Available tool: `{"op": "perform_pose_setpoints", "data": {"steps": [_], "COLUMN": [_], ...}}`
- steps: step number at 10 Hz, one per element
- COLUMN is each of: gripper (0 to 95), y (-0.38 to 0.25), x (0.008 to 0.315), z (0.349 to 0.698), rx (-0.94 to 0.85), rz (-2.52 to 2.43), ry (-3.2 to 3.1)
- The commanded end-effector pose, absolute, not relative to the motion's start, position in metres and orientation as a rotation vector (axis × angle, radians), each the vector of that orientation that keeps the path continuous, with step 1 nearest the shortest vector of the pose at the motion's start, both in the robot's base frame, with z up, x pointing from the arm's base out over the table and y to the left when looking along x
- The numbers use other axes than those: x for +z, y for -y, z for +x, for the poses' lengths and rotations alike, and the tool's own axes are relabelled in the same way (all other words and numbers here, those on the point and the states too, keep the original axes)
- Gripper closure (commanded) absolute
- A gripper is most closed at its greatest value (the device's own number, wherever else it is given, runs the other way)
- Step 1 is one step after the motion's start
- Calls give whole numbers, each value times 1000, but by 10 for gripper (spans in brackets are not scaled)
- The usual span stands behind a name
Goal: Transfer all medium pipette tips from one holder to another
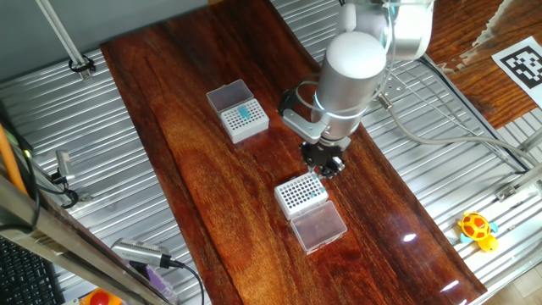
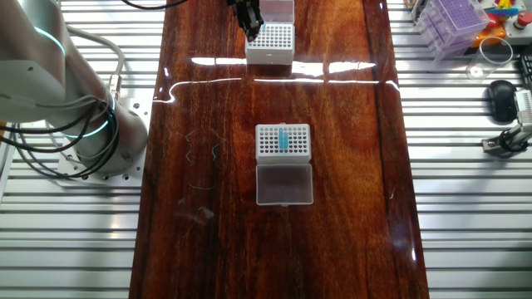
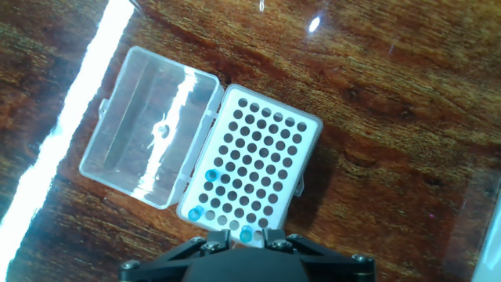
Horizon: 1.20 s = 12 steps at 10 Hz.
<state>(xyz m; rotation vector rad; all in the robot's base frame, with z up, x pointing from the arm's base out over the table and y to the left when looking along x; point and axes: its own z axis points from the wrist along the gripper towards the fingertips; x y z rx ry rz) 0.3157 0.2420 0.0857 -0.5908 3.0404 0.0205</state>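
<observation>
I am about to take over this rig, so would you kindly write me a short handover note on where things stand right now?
Claw: over the near edge of the rack with the open clear lid; the hand view hides its fingertips, so open or shut is unclear.
Things: that rack holds three medium pipette tips, at its near end. The other rack holds a teal cluster of tips in its middle.
Done: three tips sit in the rack under the claw.
Left: the cluster in the other rack, assuming that is the source.
</observation>
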Motion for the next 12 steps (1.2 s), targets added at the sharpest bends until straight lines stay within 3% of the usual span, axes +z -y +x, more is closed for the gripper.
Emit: {"op": "perform_pose_setpoints", "data": {"steps": [1, 8, 9, 12], "gripper": [760, 760, 950, 950], "y": [-242, -245, -245, -244], "x": [83, 78, 78, 78], "z": [316, 319, 320, 324], "rx": [19, 7, 5, 6], "rz": [-589, -588, -588, -596], "ry": [-3035, -3026, -3026, -3026]}}
